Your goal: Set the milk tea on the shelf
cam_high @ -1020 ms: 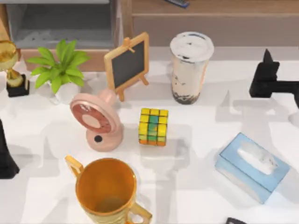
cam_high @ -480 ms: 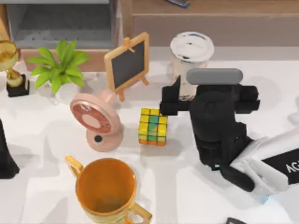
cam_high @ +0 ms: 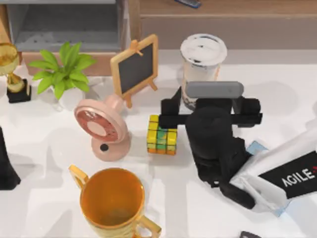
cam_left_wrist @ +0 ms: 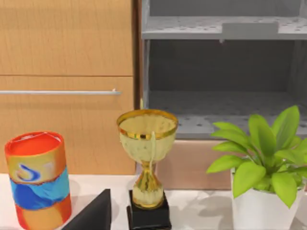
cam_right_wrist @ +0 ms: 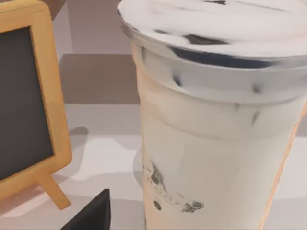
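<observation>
A white worktop (cam_high: 44,198) seen from above holds about ten objects. In the last second the right arm has swung in from the right edge, and its right gripper (cam_high: 210,101) now sits low just in front of the milk tea (cam_high: 202,62), nearer than half a second ago. Its two black fingers are spread wide to either side, apparently open and holding nothing; the right wrist view shows the cup looming close. This suggests the approach is nearly finished and the grasp comes next. The milk tea stands upright on the worktop near the back, just below the long wooden shelf (cam_high: 223,7), which it has not yet reached. The left gripper (cam_high: 6,166) is parked at the left edge; I cannot tell its opening. Counted: one milk tea, two golden trophy cups (cam_high: 113,203) (one small at the far left), one potted plant (cam_high: 63,74), one small chalkboard (cam_high: 134,67), one pink fan (cam_high: 101,129), one puzzle cube (cam_high: 161,135), one orange can (cam_left_wrist: 37,179).
</observation>
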### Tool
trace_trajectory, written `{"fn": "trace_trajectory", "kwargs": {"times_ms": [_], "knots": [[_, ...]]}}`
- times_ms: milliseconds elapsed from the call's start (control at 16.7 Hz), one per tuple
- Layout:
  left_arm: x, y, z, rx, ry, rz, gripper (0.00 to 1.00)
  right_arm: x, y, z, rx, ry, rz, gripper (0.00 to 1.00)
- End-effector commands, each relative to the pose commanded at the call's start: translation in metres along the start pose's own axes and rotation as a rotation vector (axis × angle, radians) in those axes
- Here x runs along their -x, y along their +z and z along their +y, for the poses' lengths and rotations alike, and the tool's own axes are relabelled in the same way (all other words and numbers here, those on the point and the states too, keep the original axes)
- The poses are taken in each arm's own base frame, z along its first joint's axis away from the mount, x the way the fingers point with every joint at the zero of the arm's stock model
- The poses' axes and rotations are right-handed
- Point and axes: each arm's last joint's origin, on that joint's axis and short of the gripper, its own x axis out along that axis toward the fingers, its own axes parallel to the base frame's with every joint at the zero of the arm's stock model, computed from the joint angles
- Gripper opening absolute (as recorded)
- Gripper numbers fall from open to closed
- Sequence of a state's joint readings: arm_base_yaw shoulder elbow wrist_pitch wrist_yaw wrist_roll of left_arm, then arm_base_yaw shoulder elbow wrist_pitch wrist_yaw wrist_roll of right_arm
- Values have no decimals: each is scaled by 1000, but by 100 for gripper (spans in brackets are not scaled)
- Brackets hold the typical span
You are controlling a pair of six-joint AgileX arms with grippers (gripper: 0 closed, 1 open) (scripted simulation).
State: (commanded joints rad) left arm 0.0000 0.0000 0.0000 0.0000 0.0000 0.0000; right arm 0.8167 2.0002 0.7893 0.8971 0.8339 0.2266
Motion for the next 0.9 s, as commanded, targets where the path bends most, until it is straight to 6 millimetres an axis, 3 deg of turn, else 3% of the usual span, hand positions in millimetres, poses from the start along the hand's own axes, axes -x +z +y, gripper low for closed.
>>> {"fn": "trace_trajectory", "kwargs": {"times_ms": [180,600,900], "knots": [[0,0,0,0,0,0,100,-10,2,2,-3,2,-3,100],[0,0,0,0,0,0,100,-73,1,3,-3,3,-4,100],[0,0,0,0,0,0,100,-79,1,2,-3,3,-4,100]]}}
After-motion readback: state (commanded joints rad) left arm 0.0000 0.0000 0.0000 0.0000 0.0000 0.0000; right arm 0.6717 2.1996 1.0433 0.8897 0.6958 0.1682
